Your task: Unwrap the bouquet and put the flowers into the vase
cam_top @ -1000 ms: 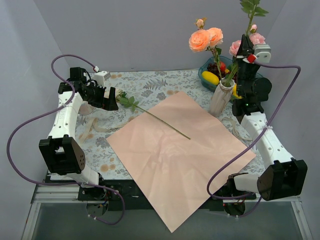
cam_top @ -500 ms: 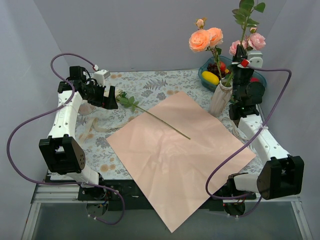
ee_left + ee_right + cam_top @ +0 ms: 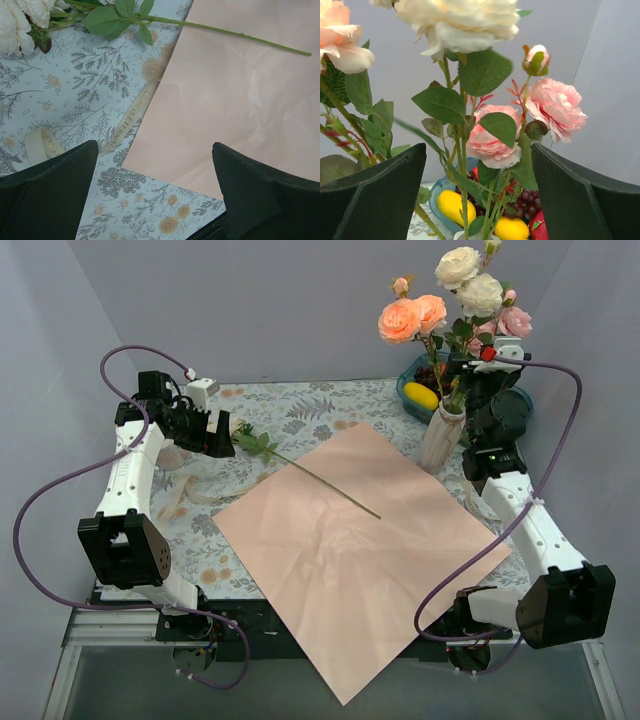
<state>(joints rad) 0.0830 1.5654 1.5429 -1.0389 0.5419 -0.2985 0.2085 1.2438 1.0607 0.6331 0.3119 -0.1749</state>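
A: Right pincer (image 3: 479, 152), from its wrist camera: both dark fingers spread wide, clasping nothing, with green stems of the flowers (image 3: 492, 142) rising between them

B: Where do those flowers stand?

A: Peach, pink and cream roses sit upright in the speckled vase (image 3: 441, 435) at the far right, just beside a teal fruit bowl (image 3: 402, 388)

B: Any left out?

A: One white rose (image 3: 17, 22) lies on the floral tablecloth (image 3: 300, 405) near the left pincer (image 3: 155, 150), which also gapes empty. Its thin stem (image 3: 225, 32) runs onto the unfolded pink paper (image 3: 350, 560)

B: How might it handle?

A: Probably light, with a springy, wiry stem and soft petals that crush easily. Pinching the bare stem below the leaves looks safest, never the head
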